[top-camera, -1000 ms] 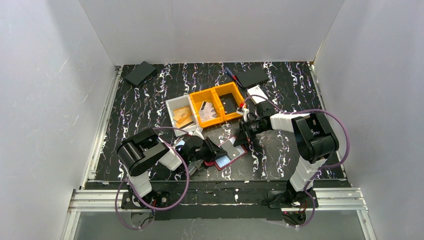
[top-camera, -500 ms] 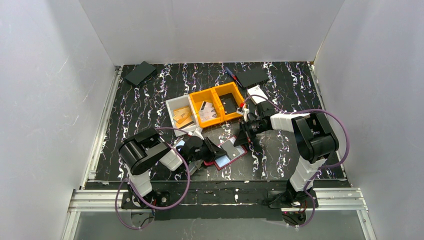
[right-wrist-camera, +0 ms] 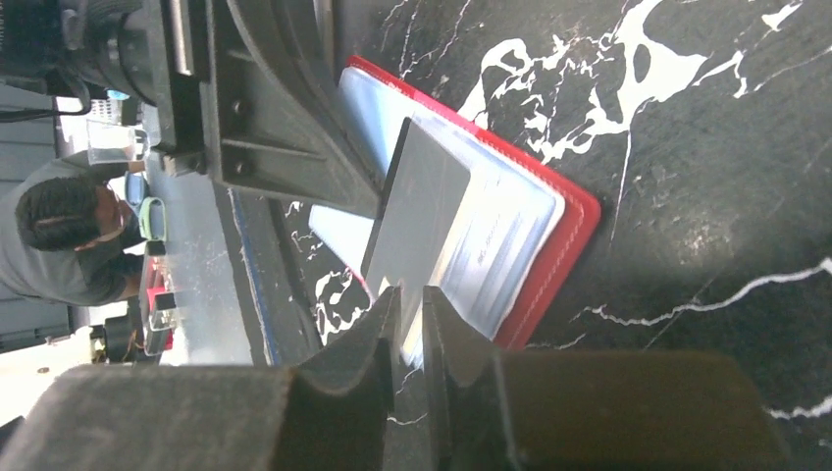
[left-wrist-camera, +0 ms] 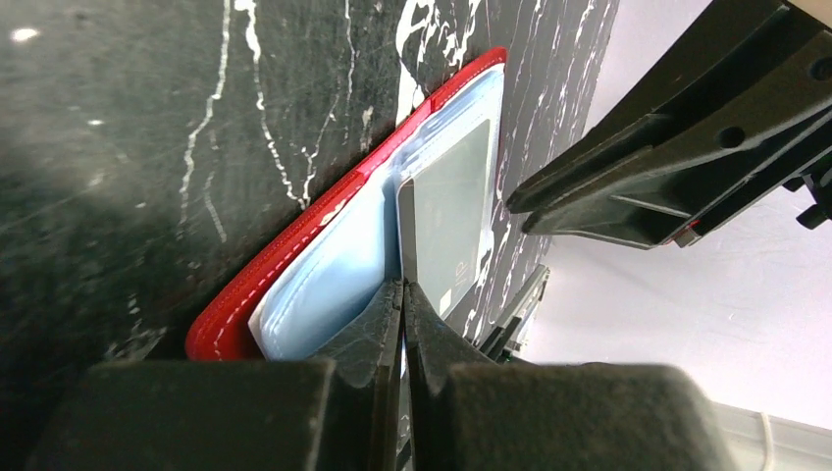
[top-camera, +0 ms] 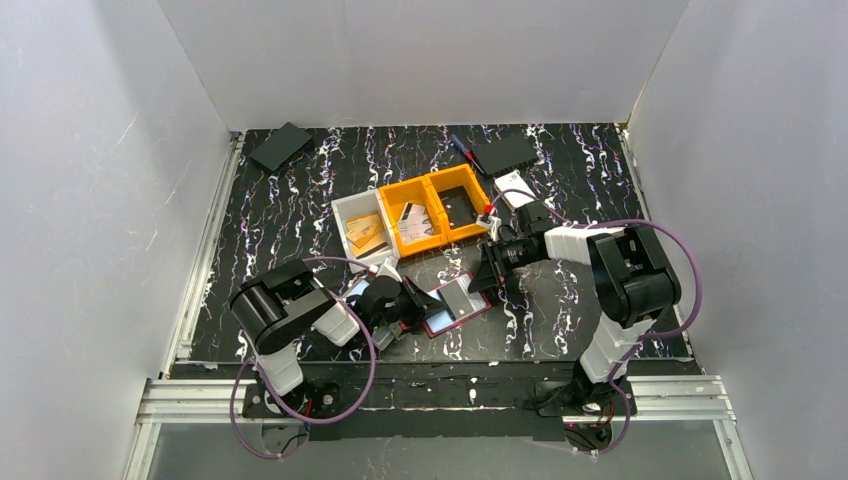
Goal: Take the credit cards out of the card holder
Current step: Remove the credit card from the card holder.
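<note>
The red card holder (top-camera: 466, 312) lies open on the black marbled table, its clear blue-white sleeves facing up (left-wrist-camera: 294, 245) (right-wrist-camera: 549, 245). A grey credit card (left-wrist-camera: 446, 216) (right-wrist-camera: 417, 211) stands tilted out of the sleeves. My left gripper (top-camera: 418, 300) (left-wrist-camera: 403, 287) is shut on the card's near edge from the left side. My right gripper (top-camera: 488, 278) (right-wrist-camera: 410, 292) is at the holder's right end. Its jaws stand a narrow gap apart, with the card's other edge just at their tips. Each gripper shows in the other's wrist view.
Behind the holder stand two orange bins (top-camera: 440, 210) and a white bin (top-camera: 362, 232) holding cards. Flat black items lie at the back left (top-camera: 280, 146) and back right (top-camera: 503, 153), with a pen (top-camera: 462, 148) beside the latter. White walls enclose the table.
My left gripper has drawn back to the left and shut on the grey card. The right jaws have parted slightly. The holder has slid a little to the left.
</note>
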`<state>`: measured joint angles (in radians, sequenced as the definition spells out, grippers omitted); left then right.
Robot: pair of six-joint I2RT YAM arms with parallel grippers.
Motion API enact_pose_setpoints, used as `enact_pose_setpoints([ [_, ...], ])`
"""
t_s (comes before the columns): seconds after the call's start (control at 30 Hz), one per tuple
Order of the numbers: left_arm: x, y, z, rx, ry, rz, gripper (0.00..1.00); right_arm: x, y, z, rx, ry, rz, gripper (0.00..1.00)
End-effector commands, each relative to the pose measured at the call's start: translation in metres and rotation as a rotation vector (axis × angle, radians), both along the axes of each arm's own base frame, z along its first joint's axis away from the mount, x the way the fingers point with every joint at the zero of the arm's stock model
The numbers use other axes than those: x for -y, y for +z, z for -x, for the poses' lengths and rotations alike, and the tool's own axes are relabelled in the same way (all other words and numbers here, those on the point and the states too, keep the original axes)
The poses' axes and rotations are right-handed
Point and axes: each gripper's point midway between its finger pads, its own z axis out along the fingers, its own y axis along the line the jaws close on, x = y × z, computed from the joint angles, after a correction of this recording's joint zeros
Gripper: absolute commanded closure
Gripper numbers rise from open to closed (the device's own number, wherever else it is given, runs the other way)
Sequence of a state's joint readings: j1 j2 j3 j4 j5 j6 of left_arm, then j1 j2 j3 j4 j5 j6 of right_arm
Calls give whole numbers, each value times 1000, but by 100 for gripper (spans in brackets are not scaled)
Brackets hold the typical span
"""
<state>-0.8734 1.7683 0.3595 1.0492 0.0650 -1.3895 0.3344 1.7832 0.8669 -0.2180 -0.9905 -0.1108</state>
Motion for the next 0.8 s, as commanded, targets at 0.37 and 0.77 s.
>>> enact_pose_setpoints([
  [0.37,-13,-3,2,76,-24,-55,100,-4,13,12,-17,8,-57,66],
  [0.77,-11,-7,10,76,-67,-40,100,-5,-15,17,-17,32,66,58],
])
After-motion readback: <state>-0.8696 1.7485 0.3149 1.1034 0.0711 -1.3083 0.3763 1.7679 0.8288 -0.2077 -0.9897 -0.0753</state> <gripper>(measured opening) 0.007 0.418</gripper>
